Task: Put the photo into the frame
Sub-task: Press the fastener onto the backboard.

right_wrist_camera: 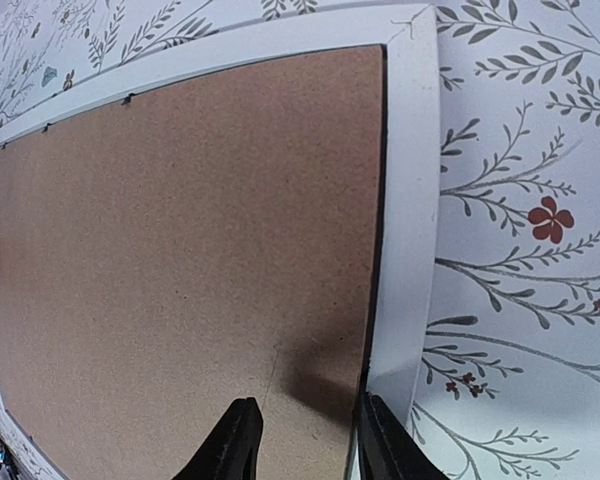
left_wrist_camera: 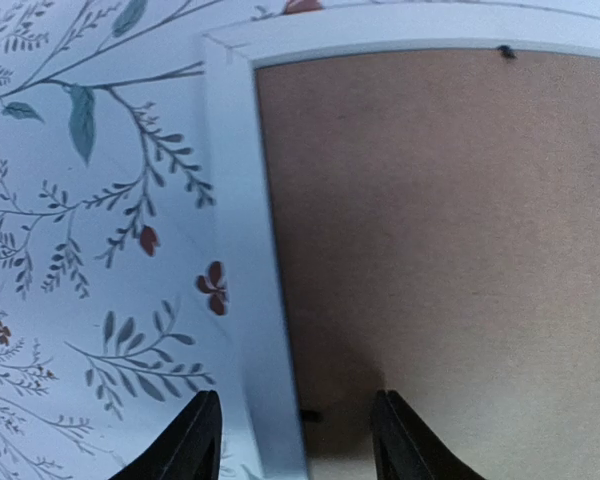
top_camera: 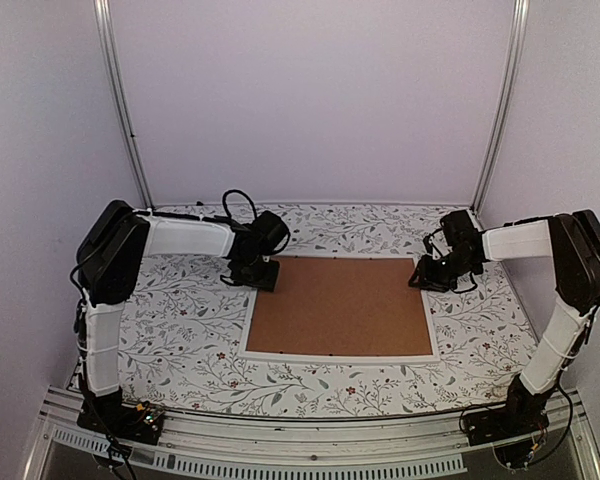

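Observation:
The frame [top_camera: 340, 356] lies flat at the table's middle, its thin white rim around a plain brown backing board [top_camera: 342, 305]. The photo is hidden; no print shows in any view. My left gripper [top_camera: 263, 277] is open and low over the frame's far-left corner. In the left wrist view [left_wrist_camera: 295, 440] its jaws straddle the rim [left_wrist_camera: 245, 200], one over the cloth, one over the board [left_wrist_camera: 440, 230]. My right gripper [top_camera: 427, 277] is open at the far-right corner. In the right wrist view [right_wrist_camera: 302, 440] one jaw is over the board [right_wrist_camera: 180, 250], the other at the rim [right_wrist_camera: 410, 180].
A floral tablecloth [top_camera: 190, 330] covers the table around the frame. Small black tabs [left_wrist_camera: 504, 51] sit along the rim's inner edge. White walls and two metal posts [top_camera: 120, 100] close in the back and sides. A metal rail [top_camera: 300, 440] runs along the near edge.

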Robot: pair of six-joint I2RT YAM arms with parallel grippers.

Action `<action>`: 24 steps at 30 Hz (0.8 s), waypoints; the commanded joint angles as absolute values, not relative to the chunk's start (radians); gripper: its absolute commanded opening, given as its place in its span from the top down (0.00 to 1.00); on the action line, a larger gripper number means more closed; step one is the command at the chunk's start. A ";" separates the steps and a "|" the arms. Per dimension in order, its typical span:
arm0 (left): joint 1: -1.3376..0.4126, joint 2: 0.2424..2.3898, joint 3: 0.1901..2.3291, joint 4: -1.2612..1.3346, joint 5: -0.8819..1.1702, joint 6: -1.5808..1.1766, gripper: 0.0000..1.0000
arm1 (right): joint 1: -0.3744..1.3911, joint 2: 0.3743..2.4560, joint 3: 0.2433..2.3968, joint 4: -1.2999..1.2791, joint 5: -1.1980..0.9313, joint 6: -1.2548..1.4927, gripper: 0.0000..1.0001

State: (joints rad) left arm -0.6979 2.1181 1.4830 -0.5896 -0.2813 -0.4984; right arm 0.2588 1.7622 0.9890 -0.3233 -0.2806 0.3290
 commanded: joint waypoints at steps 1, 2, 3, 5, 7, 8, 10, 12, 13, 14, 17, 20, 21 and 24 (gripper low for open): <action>-0.780 2.242 1.456 -0.666 -0.218 -0.497 0.47 | 0.271 1.847 0.943 -0.416 -0.299 0.341 0.62; -0.786 2.249 1.462 -0.672 -0.228 -0.494 0.47 | 0.270 1.848 0.943 -0.416 -0.299 0.341 0.62; -0.789 2.252 1.470 -0.682 -0.240 -0.493 0.47 | 0.270 1.851 0.944 -0.415 -0.299 0.339 0.62; -0.792 2.245 1.477 -0.699 -0.269 -0.498 0.47 | 0.270 1.854 0.945 -0.416 -0.298 0.339 0.63; -0.791 2.211 1.470 -0.701 -0.296 -0.501 0.47 | 0.271 1.855 0.943 -0.415 -0.297 0.339 0.62; -0.789 2.191 1.468 -0.701 -0.306 -0.501 0.47 | 0.270 1.856 0.943 -0.415 -0.296 0.338 0.62; -0.788 2.141 1.463 -0.696 -0.319 -0.501 0.47 | 0.270 1.859 0.942 -0.416 -0.295 0.337 0.62; -0.787 2.086 1.452 -0.684 -0.316 -0.497 0.46 | 0.270 1.859 0.942 -0.416 -0.288 0.336 0.62; -0.785 2.062 1.439 -0.680 -0.305 -0.496 0.46 | 0.270 1.858 0.942 -0.418 -0.286 0.335 0.62; -0.780 2.035 1.427 -0.674 -0.290 -0.494 0.46 | 0.270 1.858 0.941 -0.419 -0.284 0.334 0.62; -0.757 1.975 1.382 -0.663 -0.235 -0.494 0.45 | 0.270 1.856 0.942 -0.421 -0.283 0.336 0.62; -0.735 1.926 1.321 -0.658 -0.190 -0.498 0.45 | 0.269 1.855 0.946 -0.423 -0.280 0.335 0.62; -0.728 1.908 1.299 -0.658 -0.180 -0.499 0.45 | 0.270 1.853 0.948 -0.423 -0.280 0.334 0.62; -0.708 1.867 1.230 -0.655 -0.150 -0.507 0.45 | 0.268 1.855 0.948 -0.426 -0.280 0.330 0.62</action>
